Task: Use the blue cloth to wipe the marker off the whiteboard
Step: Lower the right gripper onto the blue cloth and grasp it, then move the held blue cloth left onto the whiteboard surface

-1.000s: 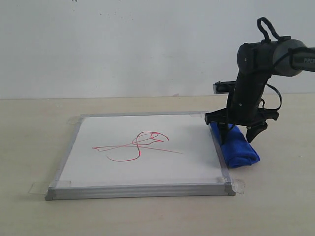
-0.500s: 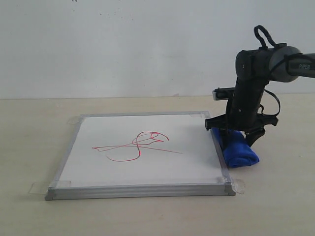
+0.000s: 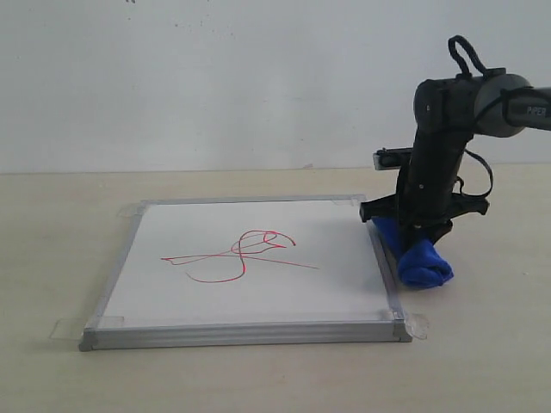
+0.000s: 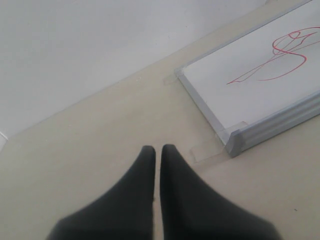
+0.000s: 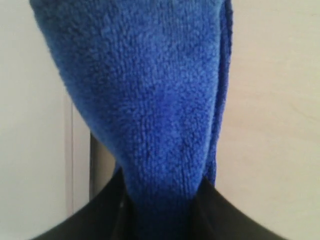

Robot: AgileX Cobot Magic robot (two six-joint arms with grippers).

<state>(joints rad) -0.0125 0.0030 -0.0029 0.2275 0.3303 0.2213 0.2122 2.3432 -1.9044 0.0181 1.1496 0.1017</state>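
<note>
Broadly, the wiping itself is judged not to have begun. The pale tabletop (image 3: 258, 379) is taken up mostly by the whiteboard (image 3: 172, 301), which is laid flat and held at its corners by clear tape, one tape tab (image 3: 67, 328) being seen at the near left corner. The right arm (image 3: 439, 146) is brought down just off the board's right side, and the right gripper (image 3: 419, 232) is set over the blue cloth (image 3: 424, 262). The cloth lies on the tabletop just beside the right frame, towards the far corner. In the right wrist view the cloth is seen pinched between the jaws, so a grasp is taken as made. The left gripper (image 4: 157, 155) is held off the board's near left corner with its jaws drawn together on nothing. The marker (image 3: 241, 254) is left whole at the board's middle, its red loops and long strokes unsmeared. Lifting the cloth, carrying it over the frame and rubbing the line away are all left to do. White lettering (image 3: 535, 110) is carried on the arm's upper link, but it is too small to be read with certainty.
</note>
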